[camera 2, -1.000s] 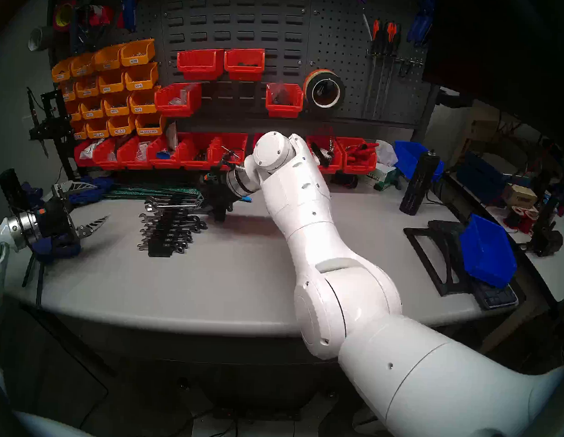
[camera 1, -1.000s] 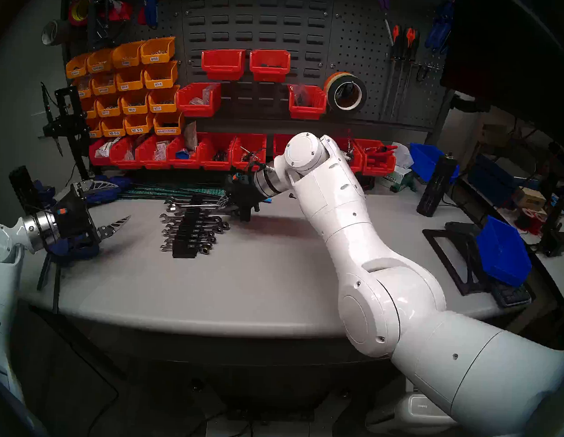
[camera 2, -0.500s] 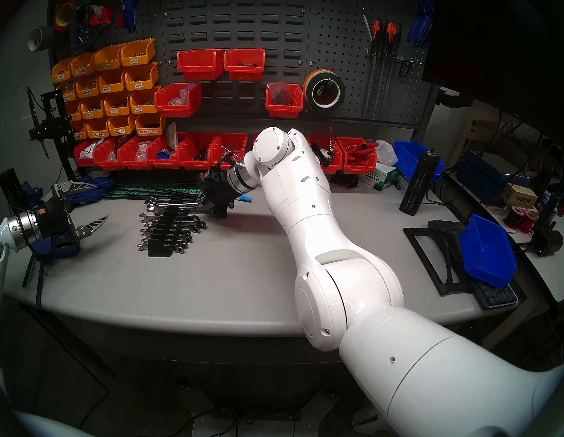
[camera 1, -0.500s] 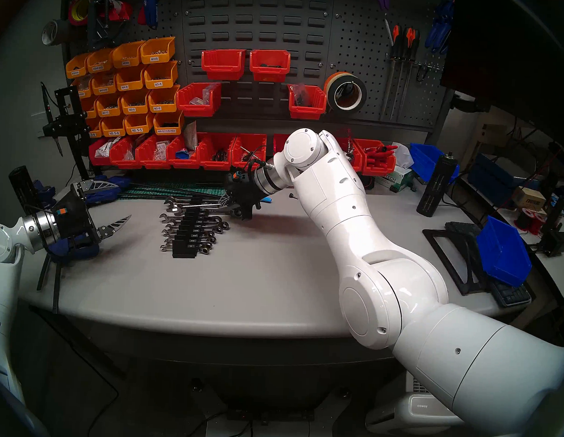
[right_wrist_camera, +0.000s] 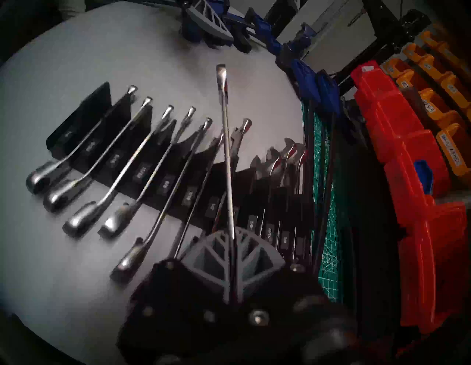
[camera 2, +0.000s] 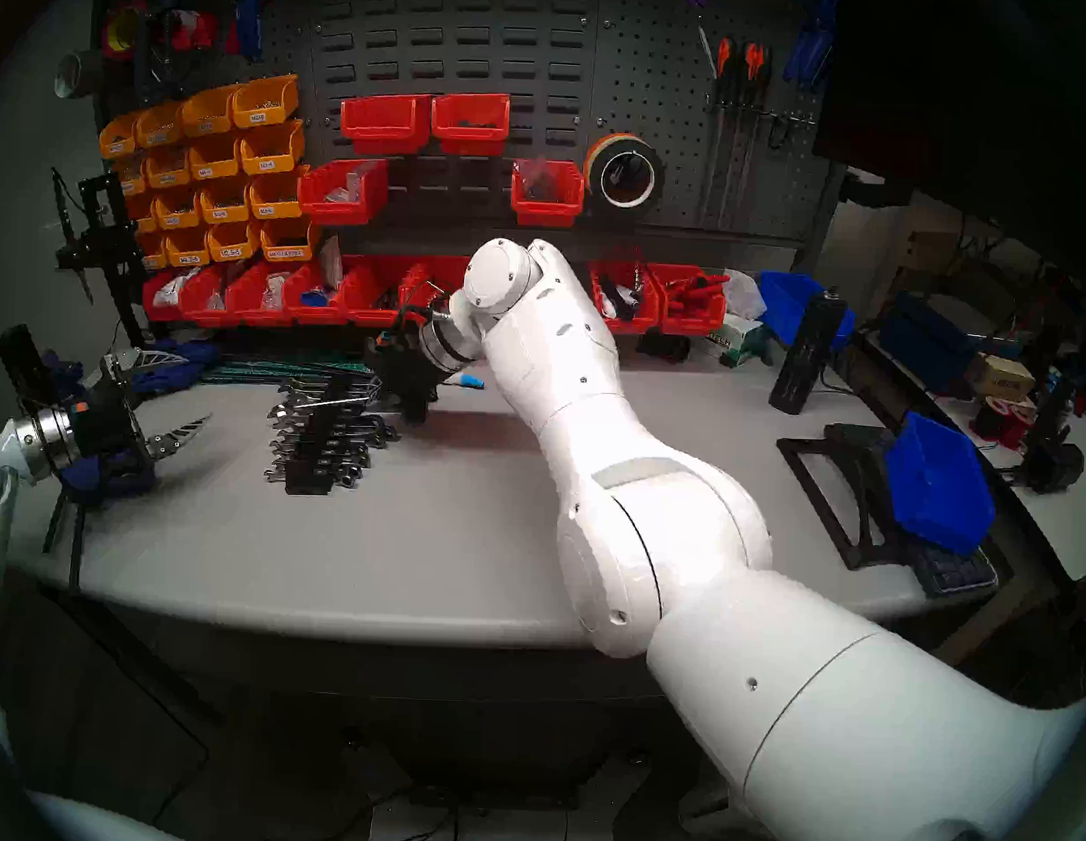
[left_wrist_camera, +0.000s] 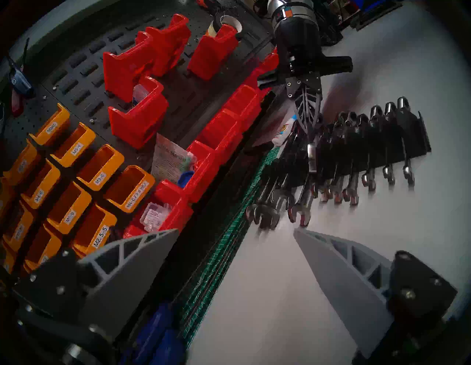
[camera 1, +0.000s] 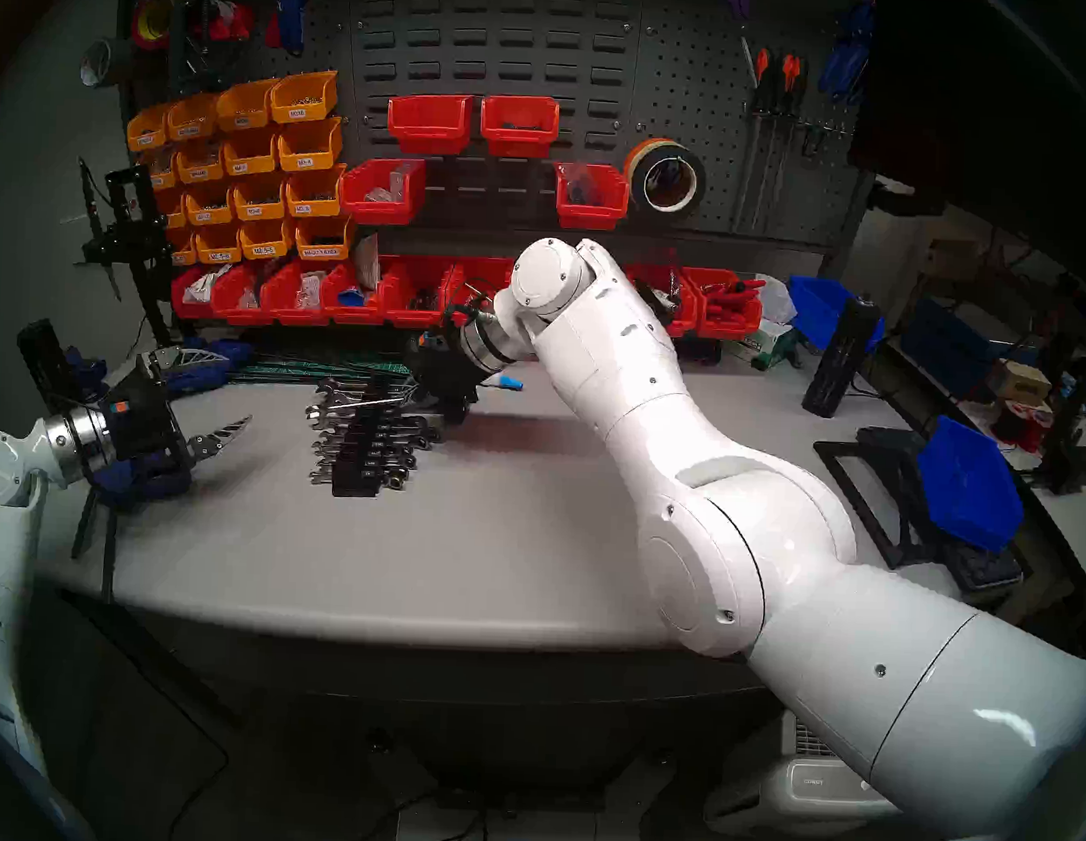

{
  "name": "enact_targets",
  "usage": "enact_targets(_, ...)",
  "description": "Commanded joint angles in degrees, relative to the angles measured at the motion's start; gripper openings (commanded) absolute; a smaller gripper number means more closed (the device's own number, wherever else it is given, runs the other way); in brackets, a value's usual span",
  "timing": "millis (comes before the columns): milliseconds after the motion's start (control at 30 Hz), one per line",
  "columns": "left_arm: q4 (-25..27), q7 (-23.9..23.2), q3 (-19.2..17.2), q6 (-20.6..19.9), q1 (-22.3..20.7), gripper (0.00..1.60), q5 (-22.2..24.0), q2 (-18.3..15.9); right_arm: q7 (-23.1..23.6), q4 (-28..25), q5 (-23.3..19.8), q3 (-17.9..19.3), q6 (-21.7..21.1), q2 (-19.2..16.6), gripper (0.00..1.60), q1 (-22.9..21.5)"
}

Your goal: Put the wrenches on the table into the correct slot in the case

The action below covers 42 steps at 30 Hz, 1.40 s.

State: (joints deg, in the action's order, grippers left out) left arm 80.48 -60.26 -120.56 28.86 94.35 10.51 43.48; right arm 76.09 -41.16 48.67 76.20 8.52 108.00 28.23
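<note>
Chrome wrench [right_wrist_camera: 227,163]: shiny, thin and long; seen edge-on in the right wrist view
Wrench place: up in the air over the middle of the rack, not in a groove
Wrench way: its long line runs out from the right gripper, across the rack; in the head view [camera 1: 361,403] it lies almost level and points toward the left arm
Wrench ends: the far tip is flat and bright; the near end is hidden between the fingers, so I cannot tell which end is the ring
Right gripper [right_wrist_camera: 233,257]: grey ribbed fingers, shaped like leaves, pinched tight on the wrench shank
Left gripper [left_wrist_camera: 235,233]: two grey pointed fingers with hollow ribs, spread wide apart, holding nothing; it hangs over the table edge, well apart from the rack
Rack [camera 1: 357,465]: black plastic, narrow, stepped like stairs, with small white labels too blurry to read
Other wrenches [right_wrist_camera: 119,178]: shiny chrome, lying side by side in the grooves, fat ring ends on one side and open jaws on the other
Table [camera 1: 462,561]: smooth, pale grey, with a round front edge
Mat [right_wrist_camera: 328,229]: green with a fine grid, just behind the rack
Hard to see: the far grooves by the mat are dark, so I cannot tell which ones are full; the right wrist hides the rack's far end in the head views
</note>
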Motion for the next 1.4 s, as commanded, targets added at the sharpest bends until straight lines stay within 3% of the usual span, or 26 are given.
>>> enact_targets(0,0.6,0.4,-0.9,0.1,-1.1,1.60,0.4,-0.7,-3.7,0.3,-0.3,-1.0,-3.1,6.1,0.00,-6.1)
enact_targets(333,0.7,0.4,-1.0,0.1,-1.2,1.60,0.5,-0.7,-9.0,7.0,0.2,-1.2,-5.5,7.0,0.00,-10.4)
enact_targets(367,0.7,0.4,-1.0,0.1,-1.2,1.60,0.5,-0.7,-9.8,6.0,0.4,-0.9,-5.5,7.0,0.00,-9.1)
enact_targets(400,0.7,0.4,-1.0,0.1,-1.2,1.60,0.5,-0.7,-10.9,9.7,0.2,-1.0,-5.8,7.0,0.00,-11.7)
enact_targets(1367,0.7,0.4,-1.1,0.0,-1.3,1.60,0.6,-0.7,-16.4,21.6,-0.4,-0.3,-5.2,7.0,0.00,-18.6)
